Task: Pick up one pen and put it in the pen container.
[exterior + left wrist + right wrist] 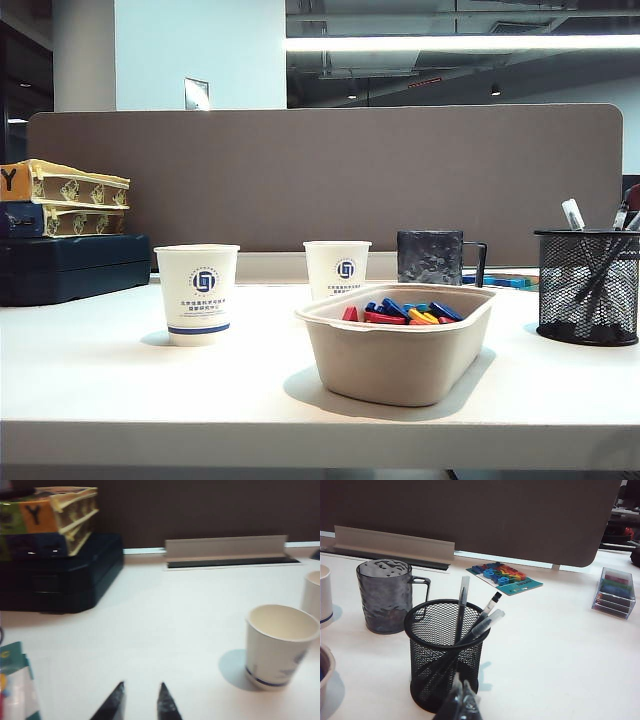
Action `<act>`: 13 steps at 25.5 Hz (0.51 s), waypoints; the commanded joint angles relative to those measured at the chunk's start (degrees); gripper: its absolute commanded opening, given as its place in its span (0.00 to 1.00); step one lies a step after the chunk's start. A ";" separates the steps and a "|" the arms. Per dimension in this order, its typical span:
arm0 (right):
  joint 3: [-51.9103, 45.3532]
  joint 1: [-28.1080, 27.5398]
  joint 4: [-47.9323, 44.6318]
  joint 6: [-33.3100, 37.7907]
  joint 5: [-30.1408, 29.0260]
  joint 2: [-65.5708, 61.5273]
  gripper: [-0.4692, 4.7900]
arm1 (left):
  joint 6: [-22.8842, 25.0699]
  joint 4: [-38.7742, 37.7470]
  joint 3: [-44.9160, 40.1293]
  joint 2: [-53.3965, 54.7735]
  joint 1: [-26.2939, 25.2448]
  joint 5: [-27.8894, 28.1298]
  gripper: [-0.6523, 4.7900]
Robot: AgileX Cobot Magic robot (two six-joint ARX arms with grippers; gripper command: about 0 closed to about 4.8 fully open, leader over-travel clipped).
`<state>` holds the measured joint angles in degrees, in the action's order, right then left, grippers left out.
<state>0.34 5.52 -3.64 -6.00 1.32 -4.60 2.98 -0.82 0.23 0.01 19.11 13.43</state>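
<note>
Left gripper (141,702): fingertips apart, nothing between, held level well above table (100,380), short of paper cup (280,645); likely clear of work because pen looks delivered. Stacked boxes (65,235) far left.

Centre: beige tray (400,355) with coloured pieces, 2nd paper cup (337,268), dark mug (385,596).

Right: pen container (445,652) holds pen (463,607), white-grey end up, leaning on rim with other pens. Right gripper (460,700): jaws together, empty, just before container.

Neither arm visible in exterior view; container cut by frame edge; pen count unclear through mesh.
</note>
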 commanded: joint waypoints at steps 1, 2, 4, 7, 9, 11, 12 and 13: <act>-0.28 -0.07 -0.87 -0.02 0.02 0.04 0.09 | -0.04 -1.03 0.20 0.11 -0.04 -2.12 0.27; -0.28 -0.07 -0.87 -0.02 0.02 0.07 0.09 | -0.04 -1.11 0.20 0.11 -0.07 -2.14 0.27; -0.28 -0.07 -0.87 -0.02 0.02 0.07 0.09 | -0.07 -1.14 0.20 0.11 -0.24 -2.12 0.27; -0.28 -0.07 -0.87 -0.02 0.02 0.07 0.09 | -0.15 -1.09 0.20 0.11 -2.49 -4.85 0.27; -0.28 -0.07 -0.87 -0.02 0.02 0.07 0.09 | -0.15 -1.01 0.20 0.11 -5.64 -9.68 0.27; -0.28 -0.07 -0.87 -0.02 0.02 0.07 0.09 | -0.13 -0.66 0.20 0.11 -8.70 -14.84 0.27; -0.28 -0.07 -0.87 -0.02 0.02 0.07 0.09 | -0.07 -0.52 0.20 0.11 -9.97 -16.76 0.27; -0.28 -0.07 -0.87 -0.02 0.02 0.07 0.09 | -0.02 -0.31 0.20 0.11 -11.28 -17.79 0.27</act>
<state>0.34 5.52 -3.62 -6.00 1.32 -4.60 2.98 -2.28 0.23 0.12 8.75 -2.50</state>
